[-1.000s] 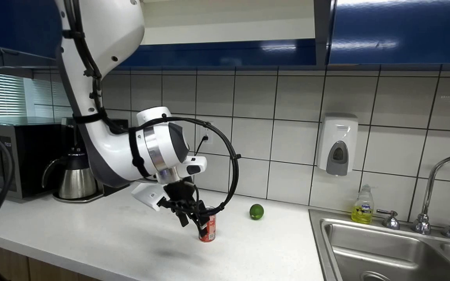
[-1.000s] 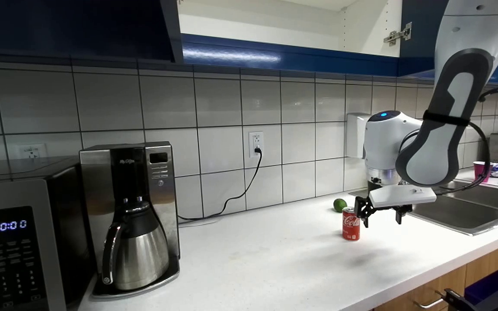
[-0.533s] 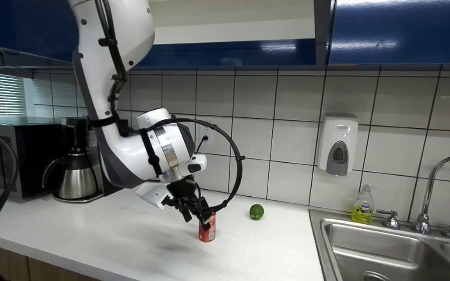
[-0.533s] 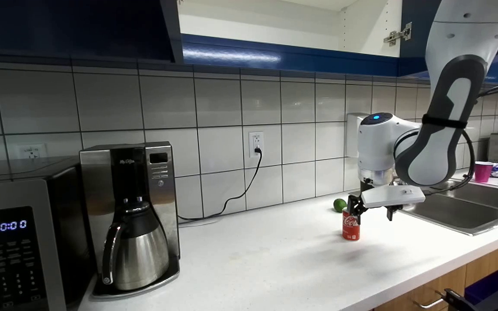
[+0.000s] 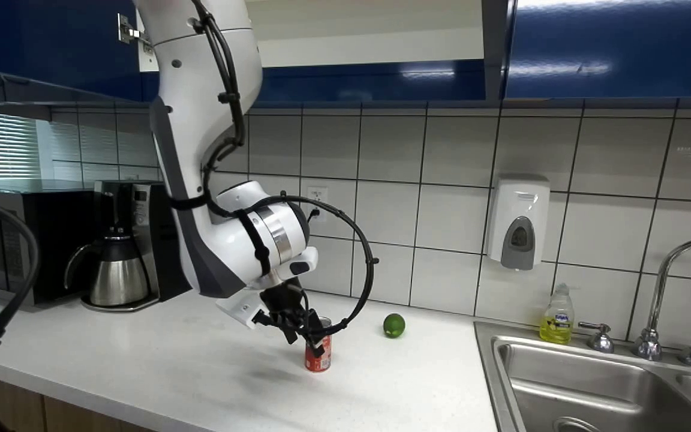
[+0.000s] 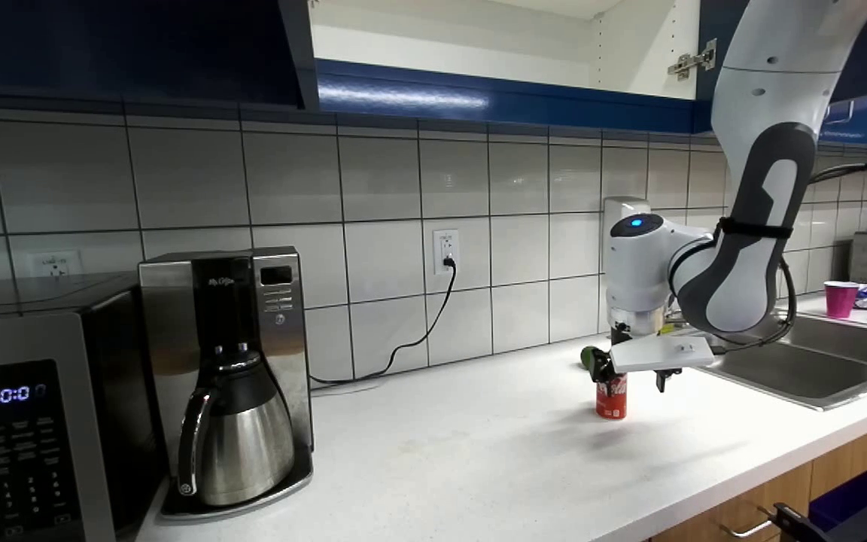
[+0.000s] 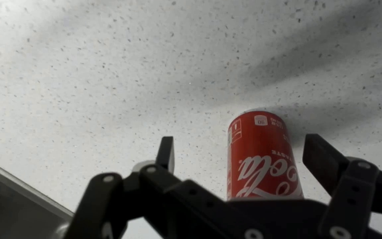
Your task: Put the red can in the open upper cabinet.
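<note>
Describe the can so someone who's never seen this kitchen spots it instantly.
In an exterior view, find the steel sink. On the counter left of it in the picture come a lime, then the can, partly hidden by the gripper. It is an upright red cylinder with white lettering, unlike the round green lime.

White speckled counter (image 6: 418, 452) | red can (image 7: 261, 149) upright | green lime (image 5: 393, 325) near can | coffee maker (image 6: 224, 320) beside microwave (image 6: 53, 410)

The red can (image 7: 260, 149) reads "Cola", the bottle (image 5: 556, 321) "DAWN", the coffee maker (image 6: 223, 320) "Mr. Coffee", the microwave (image 6: 61, 421) "0:00".
</note>
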Available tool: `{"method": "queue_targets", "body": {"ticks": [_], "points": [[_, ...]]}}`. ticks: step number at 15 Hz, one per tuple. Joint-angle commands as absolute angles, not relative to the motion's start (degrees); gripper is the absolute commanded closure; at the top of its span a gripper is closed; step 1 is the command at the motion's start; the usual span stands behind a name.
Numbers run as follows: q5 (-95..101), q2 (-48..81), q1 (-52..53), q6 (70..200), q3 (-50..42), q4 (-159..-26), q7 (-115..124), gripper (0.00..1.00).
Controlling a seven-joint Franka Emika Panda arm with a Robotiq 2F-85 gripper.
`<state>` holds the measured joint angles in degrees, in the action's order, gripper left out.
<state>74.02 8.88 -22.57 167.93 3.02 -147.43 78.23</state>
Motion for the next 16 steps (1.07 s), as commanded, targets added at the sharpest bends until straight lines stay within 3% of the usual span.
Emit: {"method": "queue_targets", "body": {"ticks": [1,16], "points": [[79.47,12.78,-21.11,167.31,2.69,-143.08,85.30,0.00],[91.83,18.84,-20.37,165.49,2.59,-135.99,98.89,0.00]]}}
